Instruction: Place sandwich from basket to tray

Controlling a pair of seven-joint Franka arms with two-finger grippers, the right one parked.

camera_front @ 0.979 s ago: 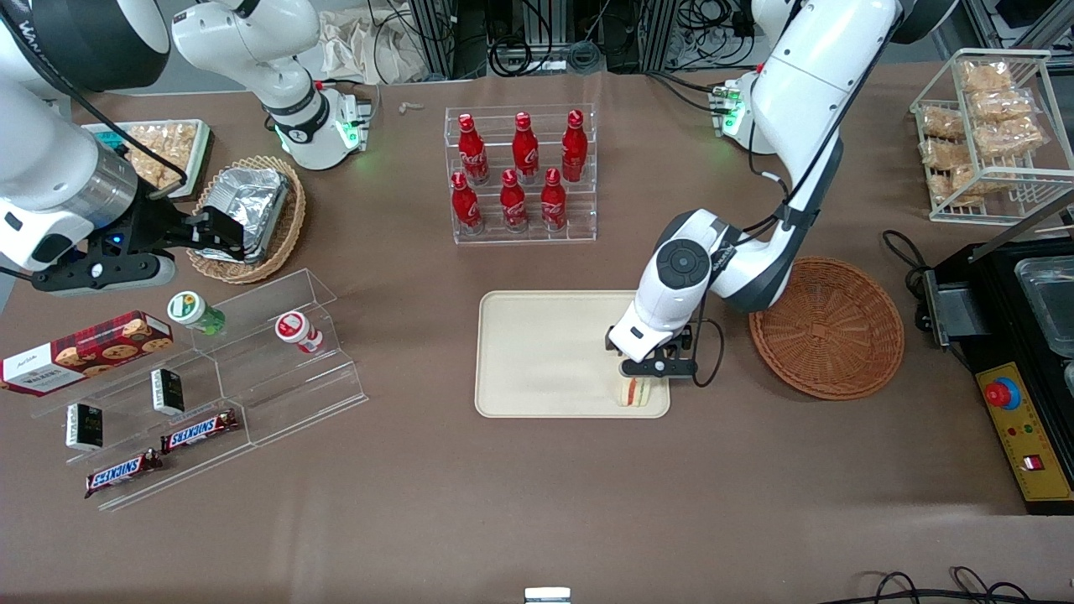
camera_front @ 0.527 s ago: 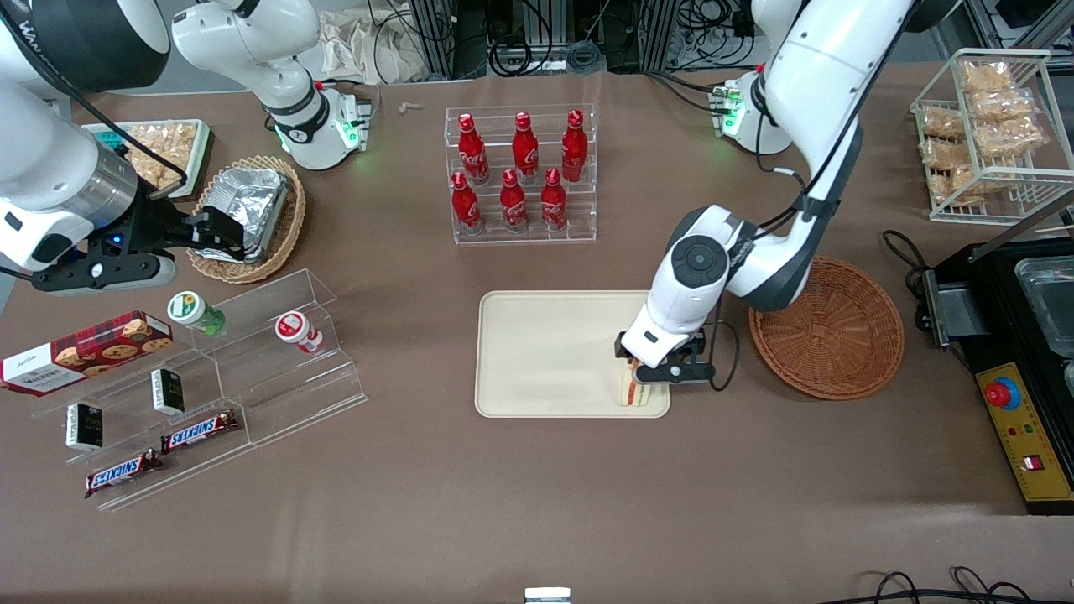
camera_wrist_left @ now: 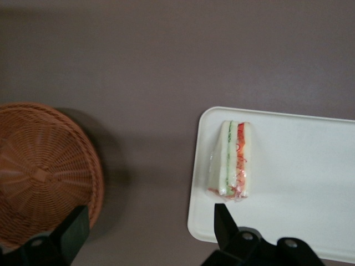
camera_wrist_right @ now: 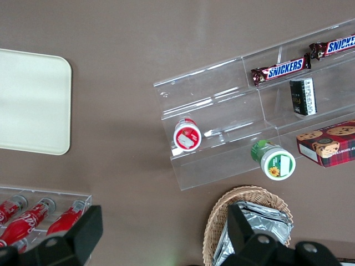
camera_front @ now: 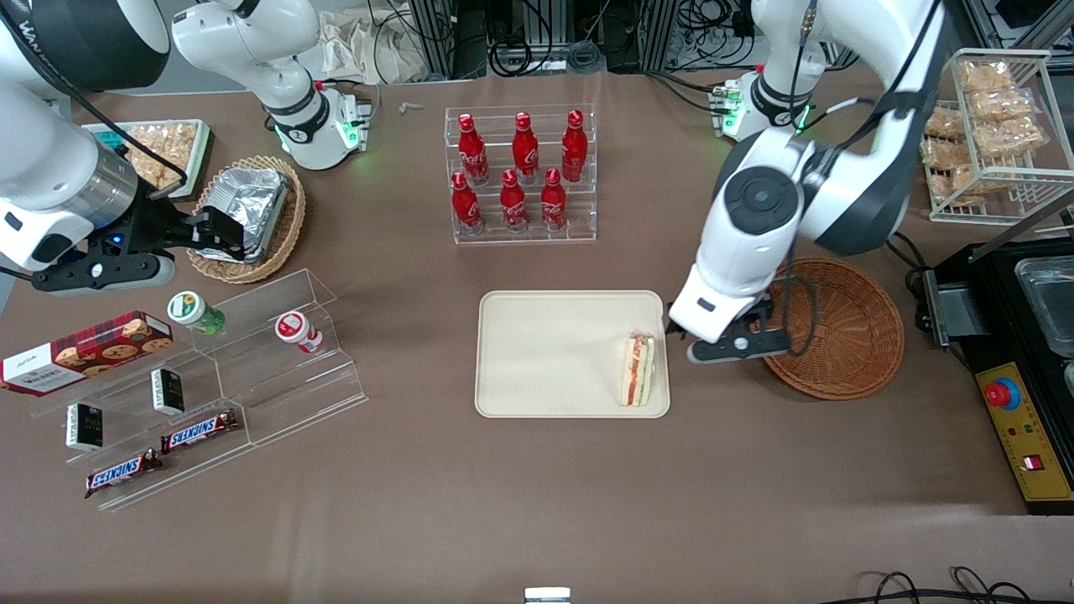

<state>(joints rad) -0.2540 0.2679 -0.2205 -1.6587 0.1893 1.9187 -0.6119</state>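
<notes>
The sandwich (camera_front: 638,370) is seen lying on the tray (camera_front: 545,352), at its edge nearest the basket (camera_front: 839,327). The gripper (camera_front: 728,346) is held above the gap between tray and basket.

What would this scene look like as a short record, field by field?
sandwich: lying on the tray, at the tray's end nearest the basket, filling edge showing
tray: cream rectangle, holding only the sandwich
basket: round reddish-brown wicker, empty, beside the tray toward the working arm's end
gripper: open, holding nothing, raised above the table between tray and basket
contact: gripper and sandwich apart
task state: sandwich is out of the basket and on the tray
</notes>
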